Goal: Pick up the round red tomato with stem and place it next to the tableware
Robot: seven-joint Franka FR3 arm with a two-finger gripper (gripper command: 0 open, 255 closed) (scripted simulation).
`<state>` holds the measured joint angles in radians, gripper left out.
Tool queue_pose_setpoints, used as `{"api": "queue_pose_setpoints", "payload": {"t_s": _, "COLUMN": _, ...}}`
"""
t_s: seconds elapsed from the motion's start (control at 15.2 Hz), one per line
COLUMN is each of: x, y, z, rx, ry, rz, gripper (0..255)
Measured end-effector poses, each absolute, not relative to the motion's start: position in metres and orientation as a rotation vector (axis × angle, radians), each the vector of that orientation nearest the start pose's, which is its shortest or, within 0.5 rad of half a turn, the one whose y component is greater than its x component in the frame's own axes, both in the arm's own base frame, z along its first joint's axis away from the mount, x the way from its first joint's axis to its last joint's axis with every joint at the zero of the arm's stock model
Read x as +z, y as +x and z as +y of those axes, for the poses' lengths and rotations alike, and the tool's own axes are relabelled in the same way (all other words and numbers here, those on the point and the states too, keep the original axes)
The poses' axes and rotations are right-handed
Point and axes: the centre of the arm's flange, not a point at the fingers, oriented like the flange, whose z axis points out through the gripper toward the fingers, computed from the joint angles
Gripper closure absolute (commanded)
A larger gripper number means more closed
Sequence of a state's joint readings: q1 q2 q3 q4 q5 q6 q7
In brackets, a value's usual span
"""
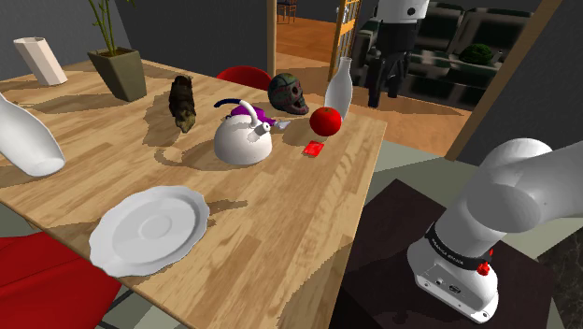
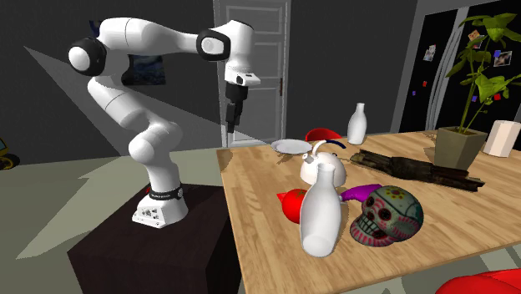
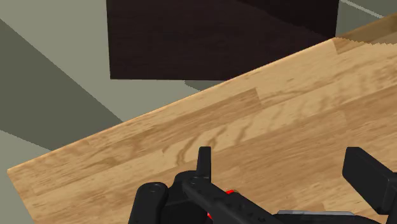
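The round red tomato (image 1: 325, 121) rests on the wooden table (image 1: 280, 234) at its far end, between a white kettle (image 1: 243, 138) and a white bottle (image 1: 339, 89). In the second exterior view the tomato (image 2: 290, 205) is half hidden behind the bottle (image 2: 320, 213). A white plate (image 1: 149, 227) lies at the table's near end, also seen as the plate (image 2: 292, 147). My gripper (image 2: 227, 132) hangs high over the table's stand-side edge, well apart from the tomato. Its fingers (image 3: 203, 162) stand apart with nothing between them, over bare wood (image 3: 267, 127).
A painted skull (image 1: 288, 93), a small flat red item (image 1: 315, 148), a dark lumpy object (image 1: 183, 103), a potted plant (image 1: 120, 70), a white vase (image 1: 28, 135) and a paper roll (image 1: 39, 58) share the table. A red chair (image 1: 47, 280) stands by the plate.
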<state>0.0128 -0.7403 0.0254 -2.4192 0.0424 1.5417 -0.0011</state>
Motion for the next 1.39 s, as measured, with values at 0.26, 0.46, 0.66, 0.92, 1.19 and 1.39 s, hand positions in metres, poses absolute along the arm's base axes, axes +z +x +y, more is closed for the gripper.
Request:
{"api": "queue_pose_setpoints", "payload": {"t_s": 0.26, "x": 0.533, "y": 0.332, "z": 0.016, "rx": 0.181, "ry": -3.121, "rz": 0.063, "gripper": 0}}
{"api": "queue_pose_setpoints", "payload": {"t_s": 0.46, "x": 0.515, "y": 0.358, "z": 0.011, "rx": 0.131, "ry": -3.128, "rz": 0.217, "gripper": 0}}
{"api": "queue_pose_setpoints", "payload": {"t_s": 0.66, "x": 0.496, "y": 0.387, "z": 0.004, "rx": 0.076, "ry": -3.128, "rz": 0.376, "gripper": 0}}
{"api": "queue_pose_setpoints", "payload": {"t_s": 0.92, "x": 0.48, "y": 0.427, "z": -0.012, "rx": 0.002, "ry": -3.111, "rz": 0.592, "gripper": 0}}
{"api": "queue_pose_setpoints", "payload": {"t_s": 1.19, "x": 0.459, "y": 0.464, "z": -0.035, "rx": -0.073, "ry": -3.078, "rz": 0.806, "gripper": 0}}
{"api": "queue_pose_setpoints", "payload": {"t_s": 1.39, "x": 0.448, "y": 0.49, "z": -0.055, "rx": -0.129, "ry": -3.043, "rz": 0.965, "gripper": 0}}
